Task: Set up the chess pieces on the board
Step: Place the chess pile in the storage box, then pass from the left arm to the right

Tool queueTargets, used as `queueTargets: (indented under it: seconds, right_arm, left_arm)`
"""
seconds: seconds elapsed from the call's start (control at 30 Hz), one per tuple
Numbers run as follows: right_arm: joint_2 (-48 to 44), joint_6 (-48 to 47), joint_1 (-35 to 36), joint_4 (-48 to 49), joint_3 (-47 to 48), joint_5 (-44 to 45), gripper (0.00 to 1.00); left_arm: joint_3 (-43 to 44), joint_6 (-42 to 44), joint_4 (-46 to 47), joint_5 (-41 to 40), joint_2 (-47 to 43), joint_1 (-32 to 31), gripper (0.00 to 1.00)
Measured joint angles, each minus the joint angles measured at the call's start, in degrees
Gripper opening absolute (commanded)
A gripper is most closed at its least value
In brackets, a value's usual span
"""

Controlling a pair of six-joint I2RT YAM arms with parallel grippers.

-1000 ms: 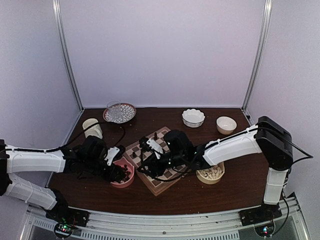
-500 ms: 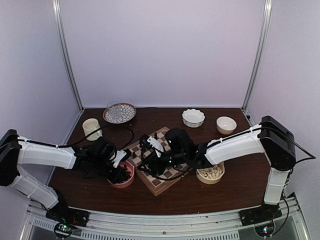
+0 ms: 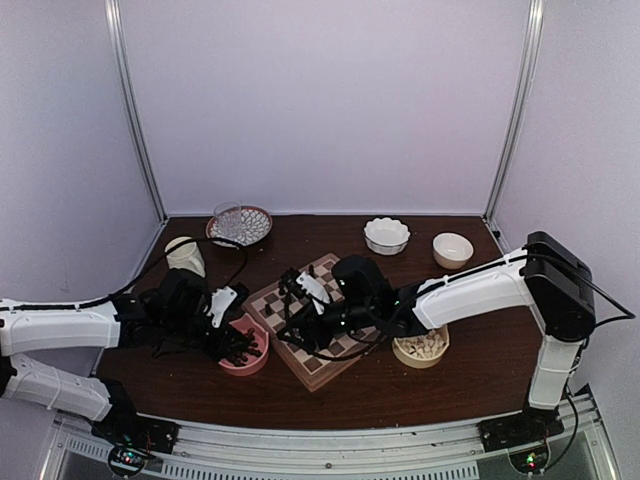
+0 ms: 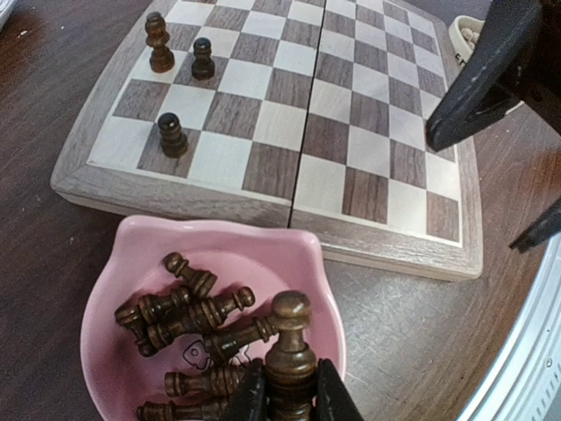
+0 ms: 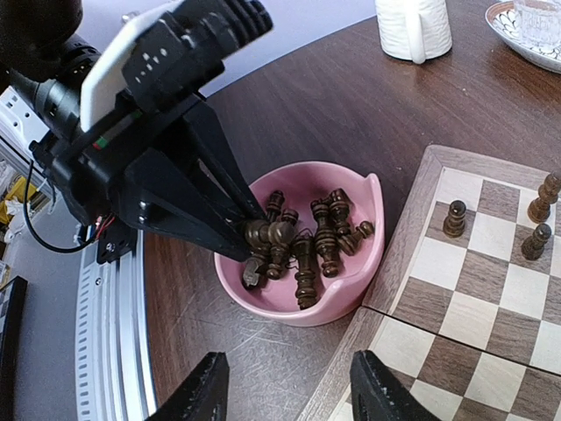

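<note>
**Readable text: none made out**

All three views checked. One candidate only: a small dark printed mark (image 4: 190, 355) on the inner floor of the pink bowl (image 4: 105, 298), seen in the left wrist view. It sits between the dark chess pieces (image 4: 197, 320) lying there. It is an outline figure, perhaps a letter or a little drawing, too small and blurred to read.

Left tool (image 4: 285, 399) over the bowl (image 4: 105, 298) on the desk (image 4: 53, 237), a chess piece (image 4: 290, 338) between its fingers, more pieces (image 4: 202, 316) heaped below. Ahead lies the board (image 4: 351, 132), three pieces (image 4: 171, 134) at its far-left corner; right tool (image 5: 285, 386) ahead-right.
</note>
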Motion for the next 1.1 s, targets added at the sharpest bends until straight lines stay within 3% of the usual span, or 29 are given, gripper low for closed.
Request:
queueTargets:
  seconds: [0.43,1.1]
  right_arm:
    - [0.00,0.22,0.09,0.07,-0.37,0.00,0.50]
    - [-0.39,3.76,0.81,6.93,-1.90,-5.46,0.49]
  left_arm:
    - [-3.74,1.09,3.10,2.03,-8.90,-0.07,0.14]
    - [-4.20,3.61,8.98,13.57,-3.45,-2.82,0.13]
